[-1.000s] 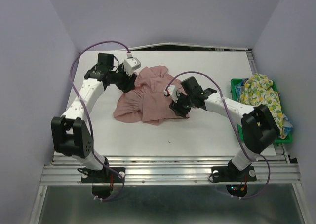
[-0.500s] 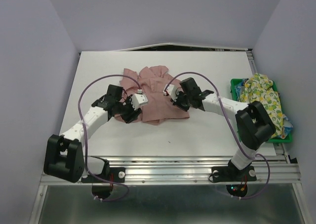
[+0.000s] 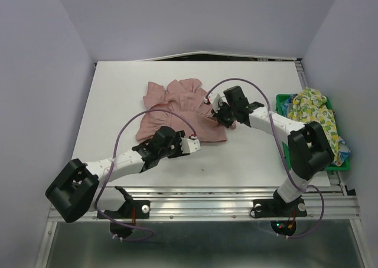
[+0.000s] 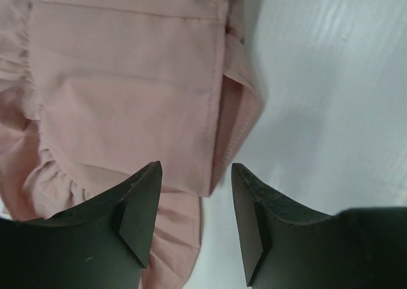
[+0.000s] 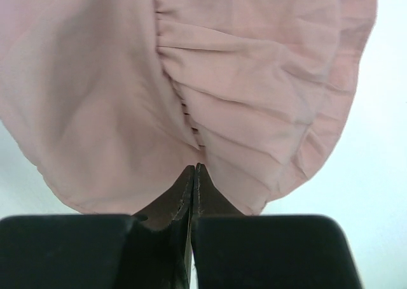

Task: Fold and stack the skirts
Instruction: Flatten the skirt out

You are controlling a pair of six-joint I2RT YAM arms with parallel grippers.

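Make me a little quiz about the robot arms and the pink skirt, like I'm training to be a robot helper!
1. True or false: the left gripper has its fingers apart, above the edge of the pink skirt.
2. What lies in the green bin? A: a yellow patterned cloth. B: a pink skirt. C: a toy car.
3. Fill in: the right gripper has its fingers pressed ____.

Key: 1 true; 2 A; 3 together.

white table (image 3: 118, 97) with a green bin (image 3: 282, 97) at its right edge.
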